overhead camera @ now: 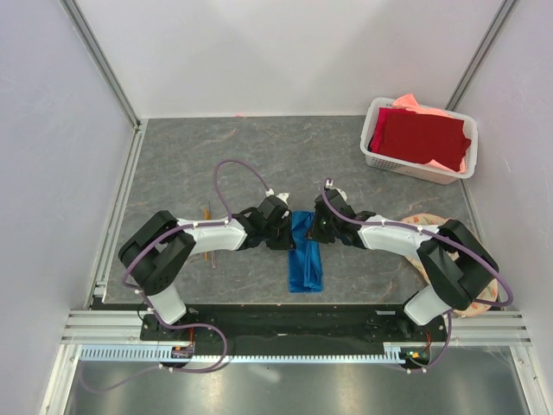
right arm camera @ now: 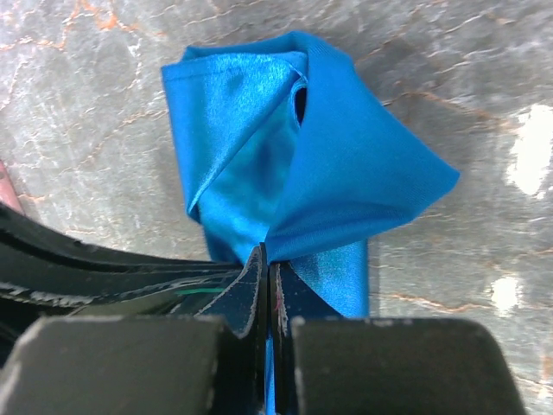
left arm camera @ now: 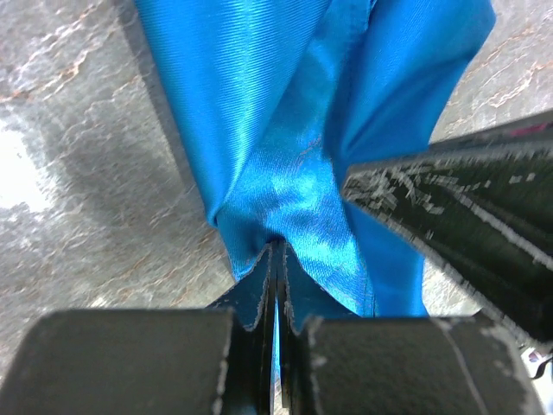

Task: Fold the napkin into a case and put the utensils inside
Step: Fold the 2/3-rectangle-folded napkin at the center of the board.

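The bright blue napkin [overhead camera: 304, 252] lies gathered into a narrow crumpled strip at the table's middle. My left gripper [overhead camera: 283, 226] is shut on its far left edge, and the cloth [left arm camera: 294, 130] bunches out from between the closed jaws [left arm camera: 278, 251]. My right gripper [overhead camera: 318, 226] is shut on the far right edge, where the napkin [right arm camera: 294, 147] forms a loose cone ahead of the tips [right arm camera: 266, 252]. The two grippers almost touch. Thin orange-brown utensils [overhead camera: 207, 216] lie on the table under the left arm, partly hidden by it.
A white basket [overhead camera: 378, 161] at the back right holds a dark red cloth [overhead camera: 419, 138] over a salmon-pink one. A round floral mat [overhead camera: 449, 259] lies under the right arm. Metal rails run along the left side and the near edge.
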